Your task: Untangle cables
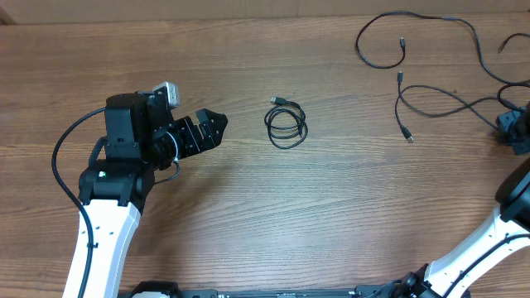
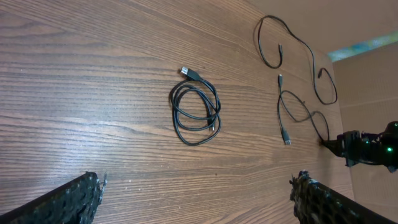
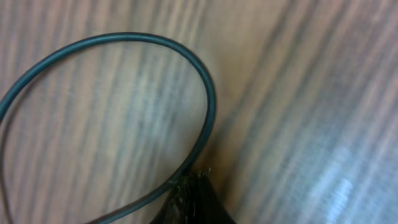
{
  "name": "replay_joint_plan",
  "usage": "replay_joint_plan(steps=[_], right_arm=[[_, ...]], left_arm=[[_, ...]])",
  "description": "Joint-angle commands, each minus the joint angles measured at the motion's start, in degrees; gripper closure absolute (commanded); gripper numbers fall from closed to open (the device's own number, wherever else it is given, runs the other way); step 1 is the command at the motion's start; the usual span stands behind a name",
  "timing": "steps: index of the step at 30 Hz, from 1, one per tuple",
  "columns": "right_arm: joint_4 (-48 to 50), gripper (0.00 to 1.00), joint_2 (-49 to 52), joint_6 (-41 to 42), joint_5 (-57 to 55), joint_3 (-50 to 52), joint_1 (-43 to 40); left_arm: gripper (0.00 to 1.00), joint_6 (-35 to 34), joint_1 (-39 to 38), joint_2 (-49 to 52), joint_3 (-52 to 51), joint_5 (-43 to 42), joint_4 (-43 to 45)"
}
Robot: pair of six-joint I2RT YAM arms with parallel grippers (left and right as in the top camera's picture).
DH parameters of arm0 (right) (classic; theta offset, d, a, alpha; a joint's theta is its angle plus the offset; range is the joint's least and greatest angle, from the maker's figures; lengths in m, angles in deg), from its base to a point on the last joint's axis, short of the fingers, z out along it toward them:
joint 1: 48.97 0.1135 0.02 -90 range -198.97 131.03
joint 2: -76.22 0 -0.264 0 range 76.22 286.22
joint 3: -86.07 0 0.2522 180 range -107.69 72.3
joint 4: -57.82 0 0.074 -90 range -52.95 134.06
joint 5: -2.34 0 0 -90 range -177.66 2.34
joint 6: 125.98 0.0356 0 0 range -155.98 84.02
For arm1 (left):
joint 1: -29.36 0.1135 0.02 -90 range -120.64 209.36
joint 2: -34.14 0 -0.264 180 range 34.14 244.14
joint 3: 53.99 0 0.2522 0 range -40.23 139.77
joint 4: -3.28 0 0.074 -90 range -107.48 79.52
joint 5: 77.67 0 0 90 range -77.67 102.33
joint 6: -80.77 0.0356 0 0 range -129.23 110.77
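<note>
A small coil of black cable (image 1: 286, 126) lies mid-table, also seen in the left wrist view (image 2: 195, 112), with its plug end at the top. My left gripper (image 1: 217, 126) hovers left of the coil, wide open and empty (image 2: 199, 186). Long loose cables (image 1: 431, 95) sprawl across the far right of the table. At the right edge my right gripper (image 1: 502, 122) is shut, its tips (image 3: 194, 176) pinching a loose cable strand (image 3: 205, 87) that loops away over the wood.
A second loose cable (image 1: 389, 41) curls at the back right, its plug ends lying near the other strand. The left arm's own thick wire (image 1: 62, 149) arcs beside its base. The table's right edge sits close to the right gripper.
</note>
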Motion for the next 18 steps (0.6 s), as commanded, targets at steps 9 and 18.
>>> replay_joint_plan(steps=[9,18], right_arm=[[5.0,0.95,2.9,0.3,7.9,0.1,0.3],[5.4,0.86,2.6,-10.9,13.3,-1.1,0.3]], left_arm=[[0.00,1.3,-0.2,-1.2,1.1,0.6,0.3],[0.00,1.3,-0.2,-1.2,1.1,0.5,0.2]])
